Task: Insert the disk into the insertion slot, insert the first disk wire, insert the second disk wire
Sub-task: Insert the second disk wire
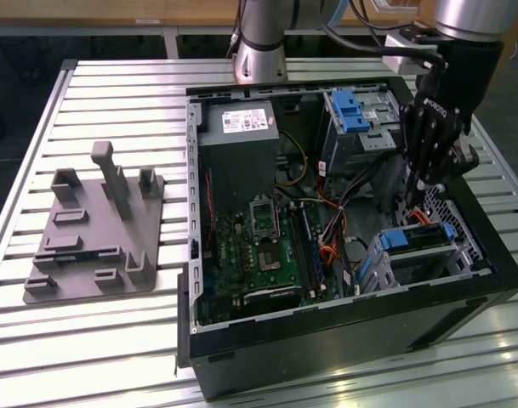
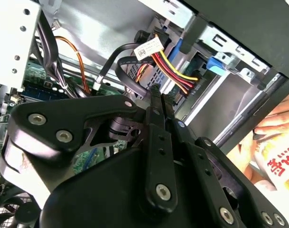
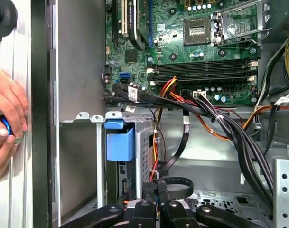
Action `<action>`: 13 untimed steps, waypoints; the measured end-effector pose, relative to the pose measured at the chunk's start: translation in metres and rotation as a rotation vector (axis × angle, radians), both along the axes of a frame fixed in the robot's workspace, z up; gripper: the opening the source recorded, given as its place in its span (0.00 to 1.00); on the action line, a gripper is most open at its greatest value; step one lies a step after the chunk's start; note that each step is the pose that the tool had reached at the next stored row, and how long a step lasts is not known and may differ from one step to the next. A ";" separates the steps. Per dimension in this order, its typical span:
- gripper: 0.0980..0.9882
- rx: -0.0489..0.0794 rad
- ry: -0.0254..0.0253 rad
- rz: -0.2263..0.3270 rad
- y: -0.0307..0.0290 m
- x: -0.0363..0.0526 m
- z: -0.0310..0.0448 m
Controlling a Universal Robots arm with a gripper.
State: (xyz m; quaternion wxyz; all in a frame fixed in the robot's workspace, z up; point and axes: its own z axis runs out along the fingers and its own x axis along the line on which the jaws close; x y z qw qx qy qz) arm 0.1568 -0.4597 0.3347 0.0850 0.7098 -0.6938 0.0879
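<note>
The disk [image 1: 409,240], in its bright blue carrier [image 3: 119,142], lies in the grey perforated insertion slot [image 1: 464,248] at the case corner on the exterior view's right. My gripper [image 1: 414,197] reaches down into the open case just above the disk. In both wrist views its fingers are pressed together, and the end of a looped black wire [image 3: 178,182] runs in between the tips. The gripper [image 2: 156,90] sits just short of the red, yellow and black wire bundle [image 2: 175,69] and the blue carrier [image 2: 215,64]. The gripper [image 3: 156,184] is beside the slot's perforated wall [image 3: 144,147].
A person's hands [image 3: 6,111] rest on the table outside the case wall, also seen as a hand [image 2: 272,137] holding a packet. Inside the case are the motherboard [image 1: 259,246], the power supply [image 1: 237,153], a taller cage with a ribbed blue tab [image 1: 350,110] and thick black cables [image 3: 229,128]. A grey fixture plate [image 1: 93,229] lies on the exterior view's left.
</note>
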 end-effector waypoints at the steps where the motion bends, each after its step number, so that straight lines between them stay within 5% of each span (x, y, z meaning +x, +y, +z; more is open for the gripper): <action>1: 0.05 0.005 0.0000 0.000 -0.0019 0.0000 0.0001; 10: 0.05 0.072 0.0000 0.000 -0.0181 0.0000 0.0001; 13: 0.05 0.085 0.0004 0.000 -0.0238 0.0000 0.0002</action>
